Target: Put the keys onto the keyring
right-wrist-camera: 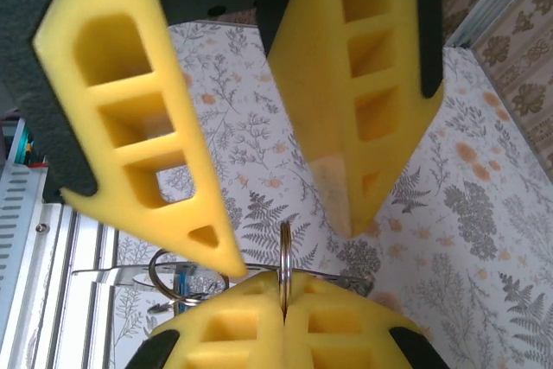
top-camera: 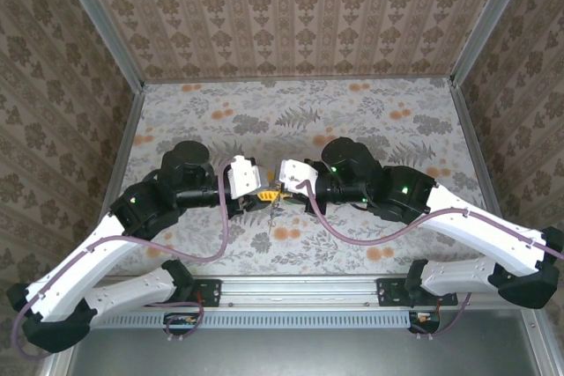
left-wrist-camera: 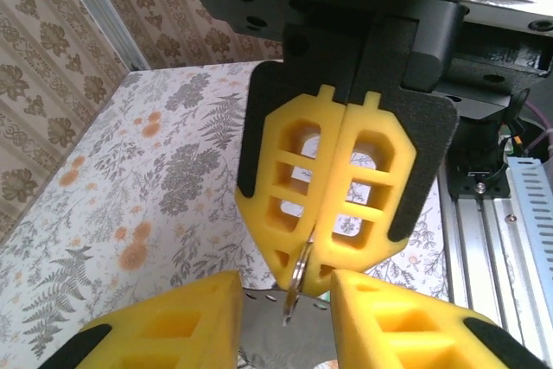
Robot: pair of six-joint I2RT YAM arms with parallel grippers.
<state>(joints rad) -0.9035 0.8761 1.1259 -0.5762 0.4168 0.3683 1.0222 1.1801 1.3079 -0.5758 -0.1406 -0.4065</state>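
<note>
I see right gripper (left-wrist-camera: 313,257) closed tight on the ring (right-wrist-camera: 283,252) | left gripper (left-wrist-camera: 285,317) fingers apart, one each side of ring | keys (right-wrist-camera: 177,285) just below ring

keyring (right-wrist-camera: 283,258): glossy smooth metal. gripper pads (right-wrist-camera: 302,84): matt, perhaps foam or plastic. table (top-camera: 352,121): matt printed covering, smooth.

Grey keyring (right-wrist-camera: 284,252) (floral-patterned table (top-camera: 352,112))

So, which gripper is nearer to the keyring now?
Right. The right gripper has its fingers shut on the keyring; the left gripper is open, with one finger on each side of it, not gripping it.
</note>
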